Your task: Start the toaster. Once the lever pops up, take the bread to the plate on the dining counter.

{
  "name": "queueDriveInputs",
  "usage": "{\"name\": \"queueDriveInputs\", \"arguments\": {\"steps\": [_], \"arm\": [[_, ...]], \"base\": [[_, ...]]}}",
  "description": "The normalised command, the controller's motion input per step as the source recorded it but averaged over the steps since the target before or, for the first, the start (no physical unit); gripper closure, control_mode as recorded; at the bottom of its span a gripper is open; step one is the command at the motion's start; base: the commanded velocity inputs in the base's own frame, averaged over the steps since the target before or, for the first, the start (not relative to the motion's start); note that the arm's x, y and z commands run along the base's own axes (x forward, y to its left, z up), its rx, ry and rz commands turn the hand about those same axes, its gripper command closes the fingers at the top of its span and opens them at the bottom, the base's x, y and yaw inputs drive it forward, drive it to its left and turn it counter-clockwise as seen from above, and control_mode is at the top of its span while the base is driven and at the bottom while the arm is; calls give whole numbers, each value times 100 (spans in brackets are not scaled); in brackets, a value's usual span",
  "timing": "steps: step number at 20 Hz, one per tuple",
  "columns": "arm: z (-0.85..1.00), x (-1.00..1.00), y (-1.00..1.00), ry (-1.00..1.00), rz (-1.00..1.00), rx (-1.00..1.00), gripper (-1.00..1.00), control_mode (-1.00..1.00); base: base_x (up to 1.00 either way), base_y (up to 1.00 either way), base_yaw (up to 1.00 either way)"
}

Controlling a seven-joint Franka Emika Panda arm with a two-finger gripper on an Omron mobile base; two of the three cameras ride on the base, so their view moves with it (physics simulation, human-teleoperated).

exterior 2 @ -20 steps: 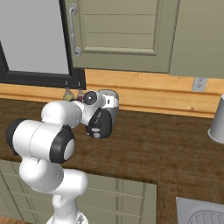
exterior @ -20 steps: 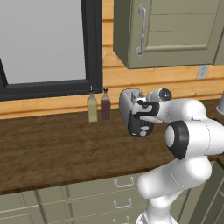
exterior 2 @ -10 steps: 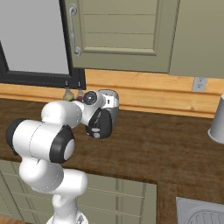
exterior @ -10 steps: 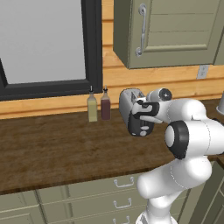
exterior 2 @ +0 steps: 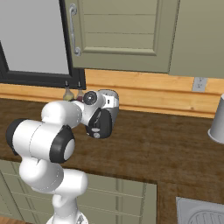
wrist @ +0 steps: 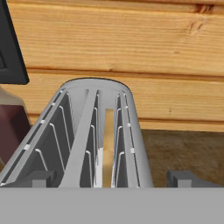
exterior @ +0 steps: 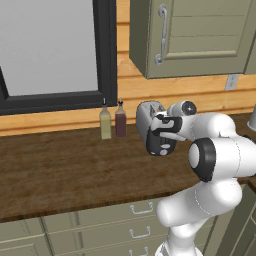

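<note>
The silver toaster [exterior: 145, 116] stands at the back of the dark wooden worktop, its black end panel [exterior: 160, 143] turned toward me. I cannot make out the lever on that panel. My gripper [exterior: 160, 121] hangs over the near end of the toaster [exterior 2: 110, 99], pointing toward the wall. In the hand view the gripper [wrist: 111, 178] is open, one fingertip on each side of the toaster [wrist: 78, 131]. A tan slice of bread [wrist: 108, 140] sits down in the right slot. The plate and the dining counter are out of view.
Two slim bottles, one yellowish [exterior: 105, 123] and one dark red [exterior: 120, 119], stand just left of the toaster. A wall cabinet [exterior: 192, 35] hangs above it. A grey container [exterior 2: 217, 119] stands far right and a sink corner [exterior 2: 201, 212] shows lower right.
</note>
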Motion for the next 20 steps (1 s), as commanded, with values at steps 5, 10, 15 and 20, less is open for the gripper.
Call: {"name": "queueDriveInputs", "arguments": {"steps": [5, 10, 15, 20], "arm": [[0, 0, 0, 0, 0, 0, -100, -100], [0, 0, 0, 0, 0, 0, -100, -100], [0, 0, 0, 0, 0, 0, -100, -100], [0, 0, 0, 0, 0, 0, -100, -100]], "base": [[0, 0, 0], [0, 0, 0], [0, 0, 0], [0, 0, 0]]}}
